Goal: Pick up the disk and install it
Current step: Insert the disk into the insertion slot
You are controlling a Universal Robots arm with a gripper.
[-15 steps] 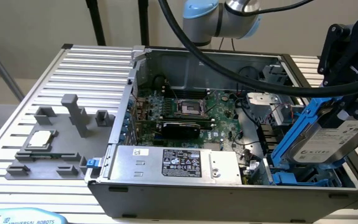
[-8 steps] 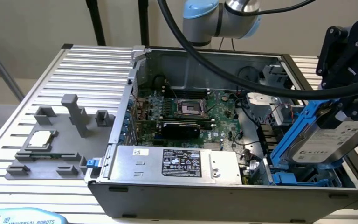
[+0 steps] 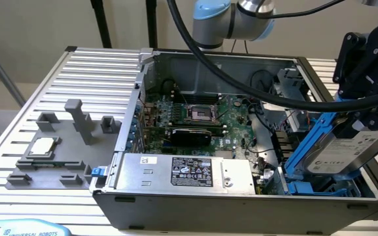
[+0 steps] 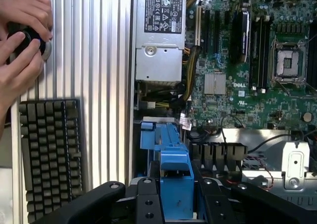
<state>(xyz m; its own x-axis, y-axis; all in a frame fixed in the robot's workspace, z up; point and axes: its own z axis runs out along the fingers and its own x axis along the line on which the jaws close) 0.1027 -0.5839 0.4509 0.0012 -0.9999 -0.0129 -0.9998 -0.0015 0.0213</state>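
- The gripper [image 3: 365, 123] [image 4: 178, 200] is clamped on the disk [image 3: 346, 150] [image 4: 171, 144]. In the wrist view its black fingers [image 4: 148, 201] press on either side of the blue rail.
- The disk hangs tilted, label outward, over the end of the open computer case [image 3: 241, 201] at the exterior view's right. It is above the case floor and not seated.
- Just under the disk lies a blue plastic bay [image 3: 314, 188] in the case's corner. Whether the two touch cannot be told.
- A thick black cable [image 3: 255, 83] from the arm sweeps across the case above the motherboard [image 3: 202, 123] [image 4: 237, 85] and passes close over the disk's upper edge.
- Thin red wires [image 3: 294, 118] and a metal bracket stand beside the disk on the motherboard side.
- Further in, there is one CPU socket [image 3: 200, 113] [image 4: 289, 63] in the middle of the board.
- One silver power supply [image 3: 175, 173] [image 4: 158, 35] with a black label sits along the near wall.
- Outside the case, on the slatted metal table [image 3: 97, 73], sits one grey fixture plate [image 3: 51, 167]. It carries one square silver chip [image 3: 41, 146] and several grey uprights, well apart from the disk.
- The wrist view has one dark keyboard [image 4: 49, 154] on the table.
- A person's two hands [image 4: 22, 6] [image 4: 17, 70] are around a round black object [image 4: 25, 38], near the keyboard.
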